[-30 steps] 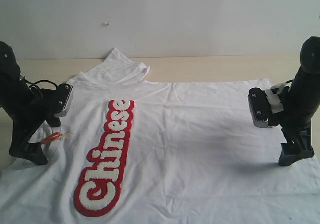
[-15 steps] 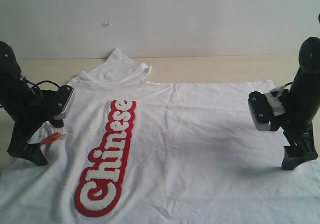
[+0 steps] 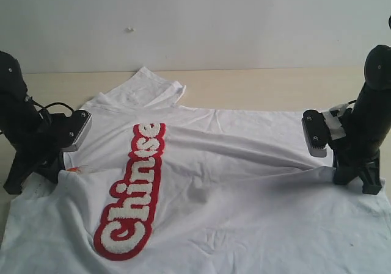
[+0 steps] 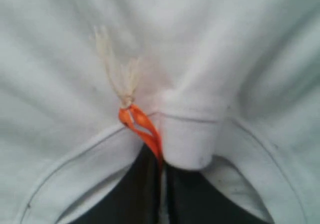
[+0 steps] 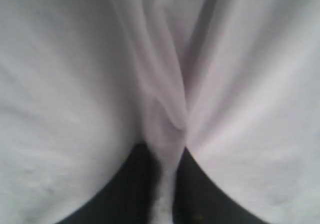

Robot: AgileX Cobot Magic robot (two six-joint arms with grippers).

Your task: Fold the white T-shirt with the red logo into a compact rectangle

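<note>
The white T-shirt with the red logo (image 3: 244, 182) lies spread face up on the table, its "Chinese" lettering (image 3: 131, 191) running lengthwise left of centre. My left gripper (image 3: 54, 171) is shut on the neck edge beside the orange tag (image 3: 76, 169). The left wrist view shows the collar (image 4: 187, 144) and orange tag (image 4: 141, 128) pinched in the left gripper (image 4: 162, 166). My right gripper (image 3: 347, 175) is shut on the opposite edge. In the right wrist view a fold of white cloth (image 5: 165, 119) is pinched in the right gripper (image 5: 167, 159). A raised ridge runs between the two grips.
One sleeve (image 3: 146, 88) lies bunched at the back, toward the wall. Bare beige table (image 3: 263, 85) shows behind the shirt. The shirt's front part runs out of the exterior view at the bottom.
Both edges are now pinched, and a taut crease has formed across the shirt. The left arm and the right gripper hardly moved.
</note>
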